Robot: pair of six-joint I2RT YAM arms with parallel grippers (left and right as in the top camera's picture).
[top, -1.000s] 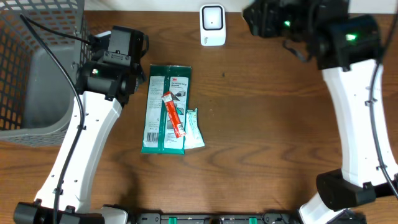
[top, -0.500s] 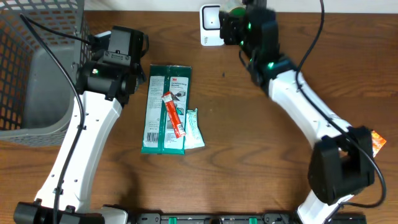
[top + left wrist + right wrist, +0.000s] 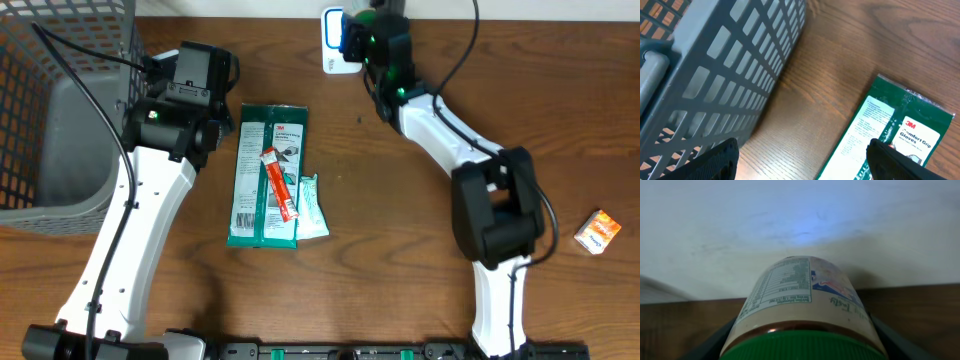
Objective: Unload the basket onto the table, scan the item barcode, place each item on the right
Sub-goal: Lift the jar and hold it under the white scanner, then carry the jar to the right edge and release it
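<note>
Right gripper (image 3: 362,30): we find it at the far edge of the table, just beside the scanner, with its jaws closed around a bottle.
Bottle (image 3: 800,295): in the wrist view its green cap faces us and its base points toward a pale wall. A printed label with a facts panel lies on top. A dark finger (image 3: 707,345) shows on each side of it. We cannot tell whether a barcode faces the scanner.
Scanner (image 3: 331,52): white and lying flat, at the far edge near the middle. The right gripper covers part of its right side.
Left gripper (image 3: 805,162): spread wide with nothing between the fingers. We see it above bare wood, between the basket and the gloves pack.
Basket (image 3: 60,110): grey mesh, at the far left of the table.
Gloves pack (image 3: 262,150): green and flat, lying lengthwise from far to near, left of centre.
Red sachet (image 3: 280,185): long and thin, lying slanted on top of the gloves pack.
Pale sachet (image 3: 314,205): against the right edge of the gloves pack, toward its near end.
Orange box (image 3: 598,232): small, on the right side, well apart from everything else.
</note>
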